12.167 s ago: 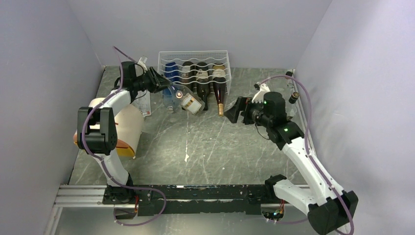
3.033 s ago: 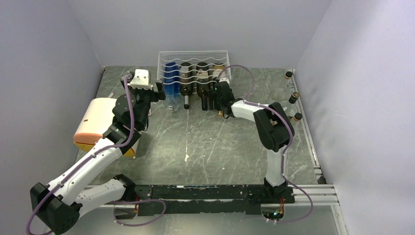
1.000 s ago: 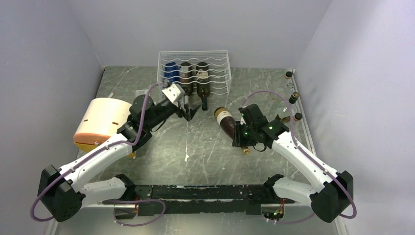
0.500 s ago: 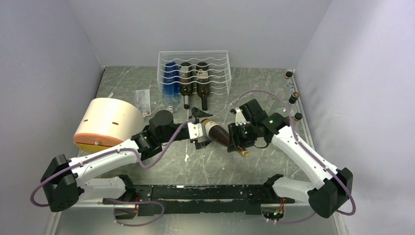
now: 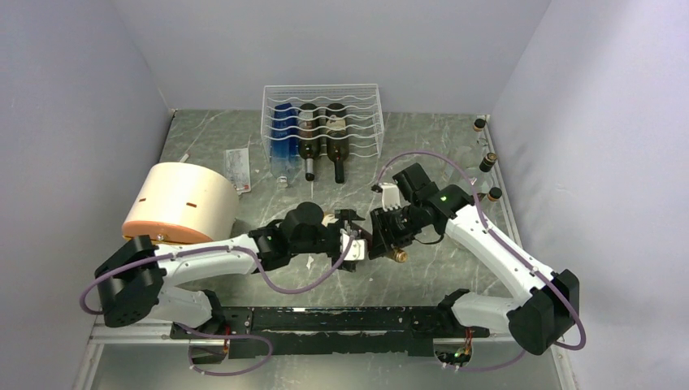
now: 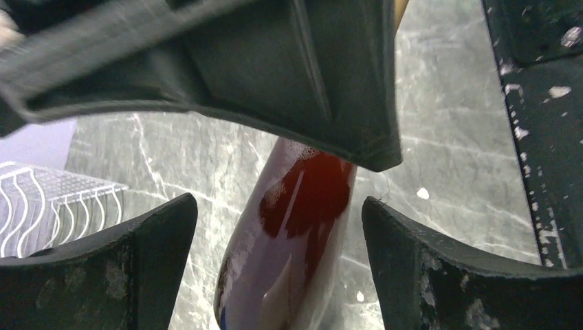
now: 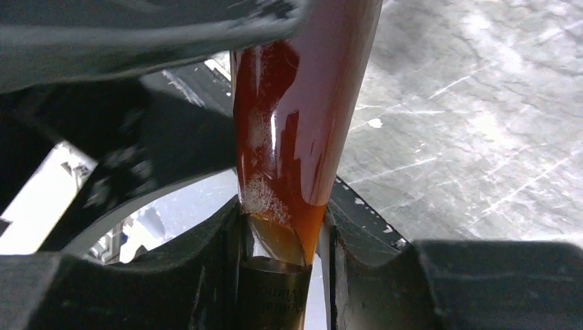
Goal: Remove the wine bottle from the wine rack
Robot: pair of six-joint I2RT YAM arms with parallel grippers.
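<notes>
right gripper point(image 7: 282, 258) clamped narrow on the neck of the wine bottle point(image 7: 295, 137), fingers point(image 7: 223, 265) pressed on both sides just above the foil. the bottle is dark glass with reddish liquid, off the wine rack point(image 5: 321, 114), held in the air over the mid tabletop point(image 5: 455, 138), gold-capped end point(image 5: 397, 255) pointing toward the near edge. left gripper point(image 6: 278, 265) is spread wide, straddling the bottle body point(image 6: 295, 234), with a gap showing on each side and the fingers point(image 6: 137, 265) not touching the glass. in the top view the left gripper point(image 5: 351, 237) and right gripper point(image 5: 380, 236) sit just beside each other, hiding most of the bottle. the rack stands at the far edge of the tabletop, well apart, holding a blue bottle point(image 5: 283, 134) and two dark bottles point(image 5: 307, 145). cream drum point(image 5: 179, 203) on its side at left. paper slip point(image 5: 237, 166) between drum and rack. three small bottles point(image 5: 487, 160) along the right edge.
</notes>
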